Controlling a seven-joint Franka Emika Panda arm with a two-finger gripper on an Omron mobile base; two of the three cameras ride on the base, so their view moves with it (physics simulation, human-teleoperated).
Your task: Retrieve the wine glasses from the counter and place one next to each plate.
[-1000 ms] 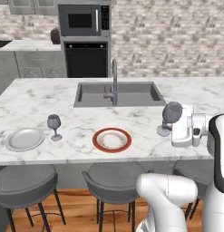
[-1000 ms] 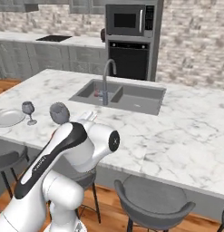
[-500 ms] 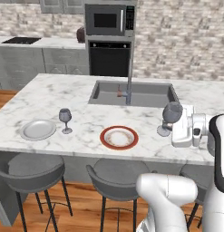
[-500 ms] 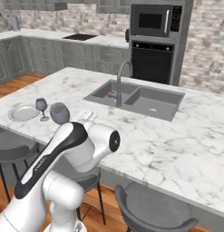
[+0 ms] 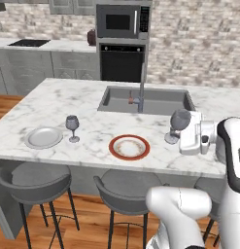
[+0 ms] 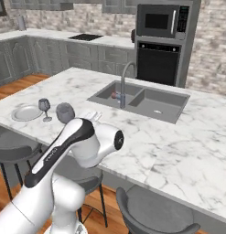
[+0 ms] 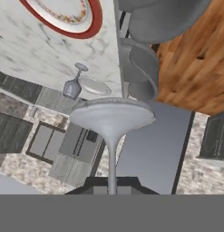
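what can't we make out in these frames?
- Gripper's fingertips: in the hand view, cut off at the bottom edge, so their contact on the held wine glass stem is hidden.
- Same glass in the left base view: stem hidden behind the white hand.
- Red-rimmed plate: cut by the top edge in the hand view.
- Plain plate surface in the right base view: too small.

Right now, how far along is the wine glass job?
One wine glass already stands beside the grey plate on the island. The hand is shut on the second glass, held above the island right of the red-rimmed plate. Left: setting it down next to that plate.
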